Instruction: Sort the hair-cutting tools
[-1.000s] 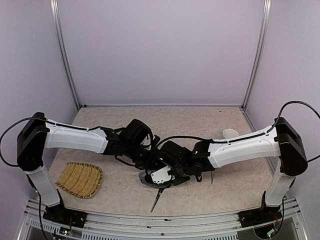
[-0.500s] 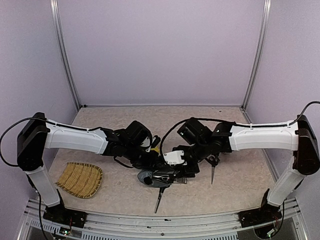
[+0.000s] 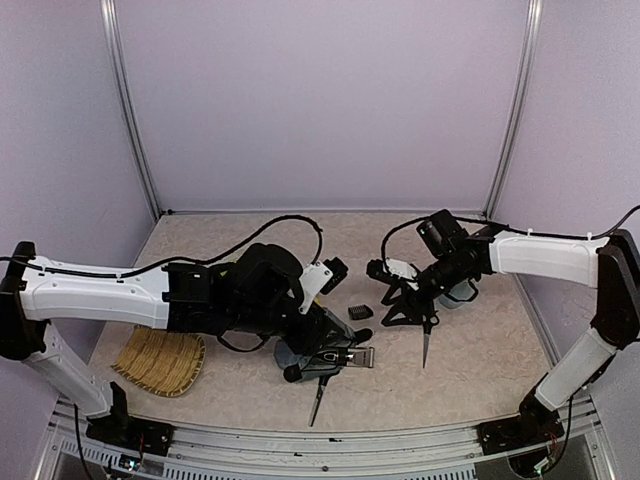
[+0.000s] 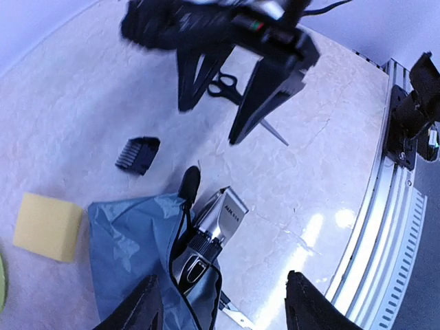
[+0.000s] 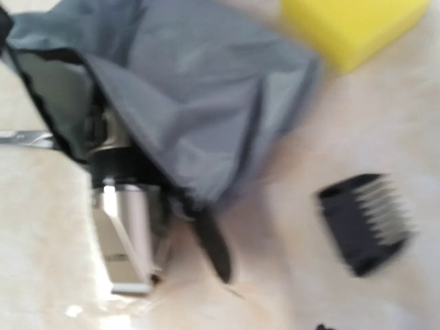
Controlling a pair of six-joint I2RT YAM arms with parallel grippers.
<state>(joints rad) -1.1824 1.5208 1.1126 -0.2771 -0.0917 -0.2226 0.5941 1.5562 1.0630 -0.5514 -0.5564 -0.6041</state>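
Note:
The black-and-silver clipper [image 4: 213,227] [image 3: 340,358] lies half inside the mouth of the grey pouch [image 4: 130,240], its silver head sticking out. My left gripper [image 4: 223,306] [image 3: 300,345] hovers open just above the pouch, holding nothing. The black clipper guard [image 4: 137,154] [image 3: 358,312] lies loose on the table beside the pouch. One pair of scissors [image 3: 427,340] [image 4: 227,86] lies under my right gripper [image 3: 400,318] [image 4: 210,122], which hangs open and empty above the table. A second pair of scissors [image 3: 317,398] pokes out from under the pouch toward the near edge.
A yellow sponge [image 4: 47,225] [image 5: 350,24] sits beside the pouch, hidden under my left arm in the top view. A woven tray [image 3: 160,360] lies at the near left. The metal rail [image 3: 320,440] runs along the near edge.
My left gripper has opened and the left arm has swung over the pouch. My right arm has pulled back to the right, away from the pouch, uncovering the guard. The clipper stays in the pouch.

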